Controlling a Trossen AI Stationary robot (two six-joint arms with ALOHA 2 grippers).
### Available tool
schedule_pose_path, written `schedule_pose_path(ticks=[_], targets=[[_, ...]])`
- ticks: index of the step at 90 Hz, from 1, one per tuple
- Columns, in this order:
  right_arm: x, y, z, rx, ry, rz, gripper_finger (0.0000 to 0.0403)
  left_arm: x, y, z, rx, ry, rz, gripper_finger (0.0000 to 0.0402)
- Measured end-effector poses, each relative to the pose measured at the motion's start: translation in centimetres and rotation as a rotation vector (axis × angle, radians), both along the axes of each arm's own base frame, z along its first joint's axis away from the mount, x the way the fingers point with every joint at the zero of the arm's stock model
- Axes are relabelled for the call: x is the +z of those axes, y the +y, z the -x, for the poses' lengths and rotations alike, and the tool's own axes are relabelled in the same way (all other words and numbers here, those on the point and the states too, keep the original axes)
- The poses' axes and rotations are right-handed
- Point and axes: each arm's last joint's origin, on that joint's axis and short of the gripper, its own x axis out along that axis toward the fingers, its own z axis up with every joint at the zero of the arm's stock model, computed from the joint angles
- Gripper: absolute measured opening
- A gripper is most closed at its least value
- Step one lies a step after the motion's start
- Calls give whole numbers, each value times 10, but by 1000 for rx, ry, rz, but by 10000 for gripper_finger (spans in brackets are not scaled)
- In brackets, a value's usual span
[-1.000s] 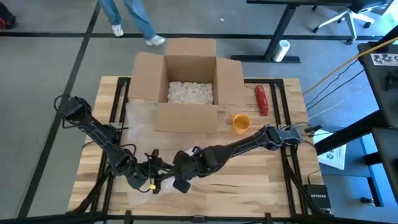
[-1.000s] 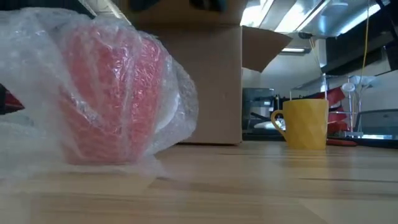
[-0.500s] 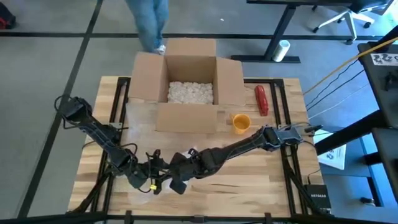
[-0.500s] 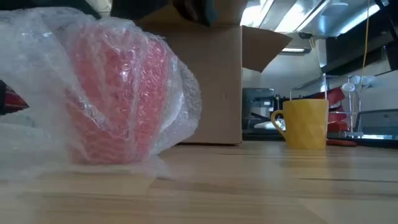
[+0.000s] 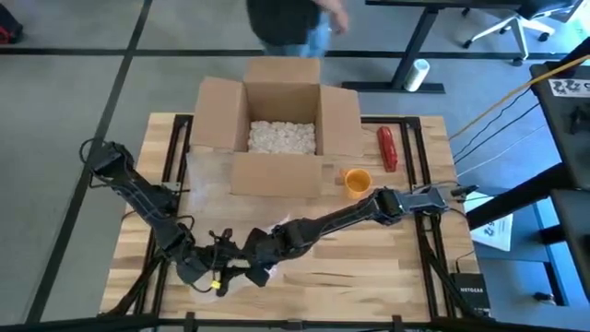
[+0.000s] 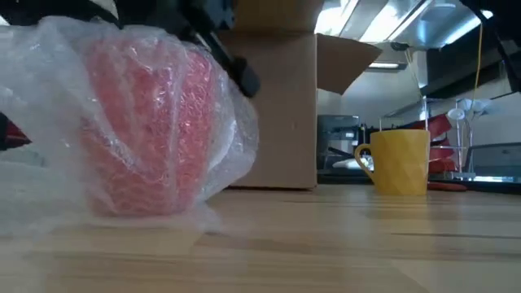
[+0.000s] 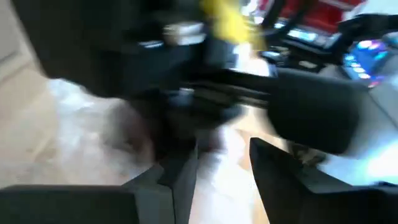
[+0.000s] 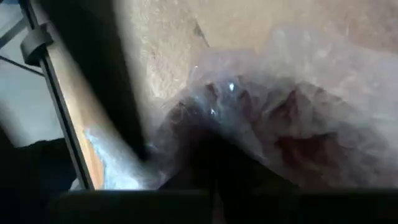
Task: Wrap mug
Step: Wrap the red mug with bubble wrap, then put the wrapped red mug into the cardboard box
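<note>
At the table's front edge, both end effectors (image 5: 230,270) meet over the bubble-wrapped red mug (image 6: 151,134); their grips cannot be told.

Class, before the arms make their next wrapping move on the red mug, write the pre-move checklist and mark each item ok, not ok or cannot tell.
1. Red mug covered in bubble wrap: ok.
2. Wrapped mug resting on the table: ok.
3. Left gripper and right gripper both at the bundle: ok.
4. Either gripper's hold on the wrap: cannot tell.
5. Yellow mug apart from the bundle: ok.
6. Cardboard box open: ok.
</note>
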Motion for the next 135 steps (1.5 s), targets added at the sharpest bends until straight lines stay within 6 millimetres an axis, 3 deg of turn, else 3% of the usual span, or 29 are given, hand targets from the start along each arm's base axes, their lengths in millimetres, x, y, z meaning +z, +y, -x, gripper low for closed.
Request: schedule_pose_path(ticks=[26,56,95,121,135], targets=[[18,-1,-3,19,-24,1,0,-6,-2,8,12,42,2,131],[48,-8,16,17,46,31,0,-7,1,6,25,55,-12,131],[86,-14,29,-8,-28,63,0,-7,0,7,20,57,-18,131],[89,-23,25,108,-68,127,2,-7,-7,15,-20,58,-15,131],[90,-34,19,169,-103,167,26,-7,-12,21,-51,57,-22,131]])
